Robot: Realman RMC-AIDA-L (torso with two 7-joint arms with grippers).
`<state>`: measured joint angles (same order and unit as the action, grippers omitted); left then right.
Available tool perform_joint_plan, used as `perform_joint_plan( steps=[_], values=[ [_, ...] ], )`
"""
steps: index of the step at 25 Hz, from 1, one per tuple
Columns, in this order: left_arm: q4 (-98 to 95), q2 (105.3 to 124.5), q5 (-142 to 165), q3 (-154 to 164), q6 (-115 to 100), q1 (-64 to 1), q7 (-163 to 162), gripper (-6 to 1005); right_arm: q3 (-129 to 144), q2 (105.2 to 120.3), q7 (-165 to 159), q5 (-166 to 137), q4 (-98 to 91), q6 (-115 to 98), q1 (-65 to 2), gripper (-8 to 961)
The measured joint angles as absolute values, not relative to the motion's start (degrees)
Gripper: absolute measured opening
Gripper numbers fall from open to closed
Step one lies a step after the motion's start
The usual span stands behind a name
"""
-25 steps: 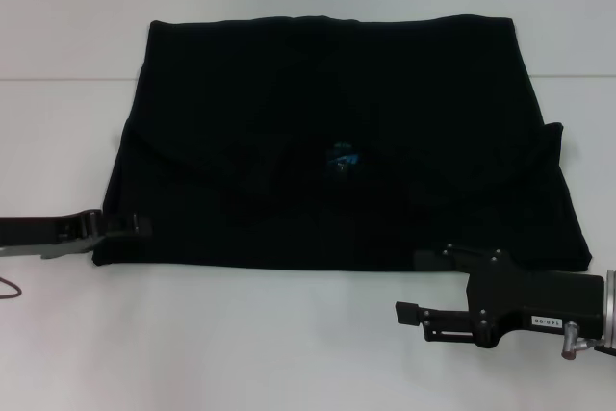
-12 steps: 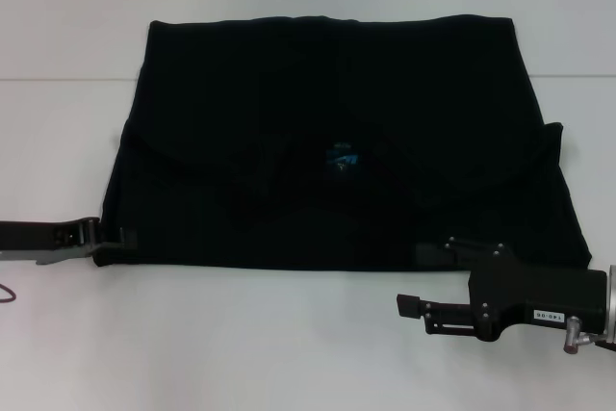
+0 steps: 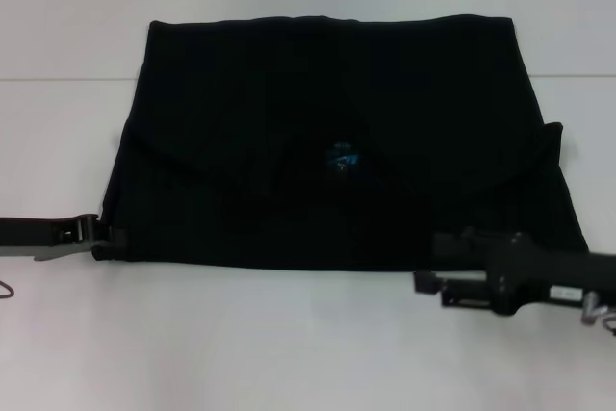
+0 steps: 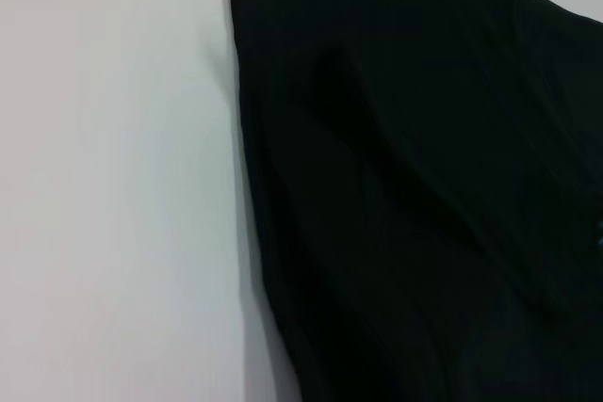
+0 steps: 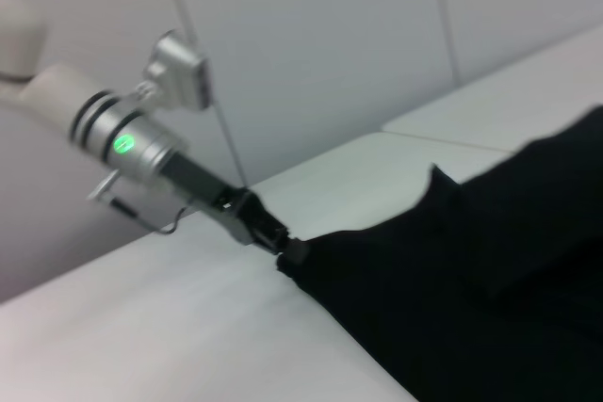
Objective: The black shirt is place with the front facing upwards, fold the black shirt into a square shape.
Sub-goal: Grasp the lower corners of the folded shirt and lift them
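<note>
The black shirt (image 3: 327, 113) lies flat on the white table (image 3: 241, 334), folded into a wide block, with a small blue neck label (image 3: 344, 156) near its middle. My left gripper (image 3: 108, 240) lies low on the table and touches the shirt's near left corner. The right wrist view shows that left gripper (image 5: 287, 249) tip against the cloth corner (image 5: 471, 298). My right gripper (image 3: 431, 262) is open at the near right edge, one finger over the cloth and one over the bare table. Black cloth (image 4: 424, 185) beside bare table fills the left wrist view.
White tabletop surrounds the shirt, with a wide bare strip along the near side. A table seam (image 3: 58, 79) runs across the far side behind the shirt. A thin cable (image 3: 8, 288) lies at the near left edge.
My right gripper moved forward and up to the shirt's near right edge. The left gripper's tip drew back a little to the left, down to the corner. The shirt lies as before.
</note>
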<state>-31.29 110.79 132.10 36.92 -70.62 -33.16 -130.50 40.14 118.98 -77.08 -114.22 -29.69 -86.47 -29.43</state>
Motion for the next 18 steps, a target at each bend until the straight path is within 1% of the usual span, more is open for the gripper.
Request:
perform_joint_plan(
  steps=[2, 4, 6, 10, 12, 14, 15, 16, 17, 18],
  values=[
    [-31.29, 110.78, 132.1, 36.91, -70.6, -33.19, -130.51, 56, 40.31, 118.15, -84.59, -114.36, -31.75, -86.28, -29.39, 836],
    [-31.29, 110.75, 132.1, 36.9, -70.63, -33.2, -130.52, 17, 40.34, 116.75, -94.27, -114.42, -34.22, -85.94, -29.27, 835],
    [-31.29, 110.67, 132.11, 36.91, -70.86, -33.21, -130.51, 17, 40.44, 114.95, -106.05, -115.14, -37.33, -85.75, -29.13, 835],
    [-31.29, 110.49, 132.17, 36.97, -71.15, -33.22, -130.0, 17, 40.33, 110.08, -129.69, -121.67, -44.83, -87.09, -29.66, 834],
    [-31.3, 110.47, 132.19, 36.97, -71.16, -33.17, -129.7, 17, 39.82, 108.34, -139.28, -126.33, -48.06, -87.81, -30.4, 833],
    [-31.29, 110.47, 132.19, 36.99, -71.17, -33.14, -129.38, 16, 38.36, 107.57, -144.98, -132.23, -50.74, -89.14, -31.94, 832],
    [-31.29, 110.47, 132.19, 37.01, -71.19, -33.15, -129.27, 16, 37.34, 107.53, -146.72, -135.59, -51.79, -89.89, -33.05, 832],
    [-31.29, 110.47, 132.2, 37.0, -71.18, -33.14, -129.16, 16, 35.68, 107.8, -147.84, -141.56, -52.62, -90.64, -35.07, 832],
    [-31.29, 110.47, 132.2, 37.0, -71.2, -33.15, -129.11, 16, 35.68, 107.8, -147.84, -141.56, -52.62, -90.64, -35.07, 832],
    [-31.29, 110.47, 132.2, 37.01, -71.19, -33.16, -129.1, 16, 35.17, 108.11, -148.03, -144.4, -52.46, -90.6, -36.22, 832]
  ],
)
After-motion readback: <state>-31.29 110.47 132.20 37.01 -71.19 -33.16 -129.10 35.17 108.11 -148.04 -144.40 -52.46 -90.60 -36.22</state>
